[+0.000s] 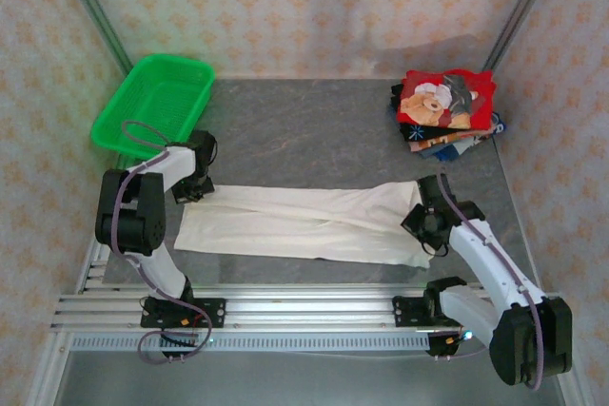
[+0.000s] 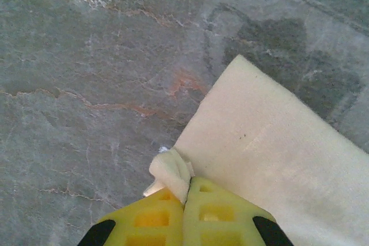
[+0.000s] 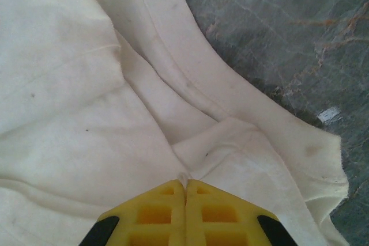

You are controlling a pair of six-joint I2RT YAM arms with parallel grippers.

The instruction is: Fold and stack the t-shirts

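Aluminium rails point(image 1: 304, 306) run across the near edge, carrying both arm bases. Just beyond them the off-white shirt point(image 1: 304, 221) lies on the grey stone-patterned table point(image 1: 314, 135) as a long, narrow band folded lengthwise, running from the left arm to the right arm.

At its left end the left gripper point(image 1: 197, 185) is down at the cloth. From the left wrist, the yellow fingers of the left gripper point(image 2: 185, 185) are pressed together on a small bunched corner of the off-white shirt point(image 2: 277, 159), whose flat folded edge runs away across the bare table point(image 2: 86, 56).

At the right end the cloth is fuller and creased, and the right gripper point(image 1: 422, 208) sits over it. From the right wrist, the right gripper point(image 3: 184, 185) has its fingers closed tight, pinching a small nub of a fold of the off-white shirt point(image 3: 86, 113). Seams, overlapping layers and a few tiny dark specks show there, with the table point(image 3: 300, 27) past the hem.

Farther back, at the far left corner, a green basket point(image 1: 124, 97) stands tilted over the table edge. At the far right sits a stack of folded shirts point(image 1: 452, 135), well apart from the long shirt, topped by a red shirt point(image 1: 476, 87) with a teddy-bear print.
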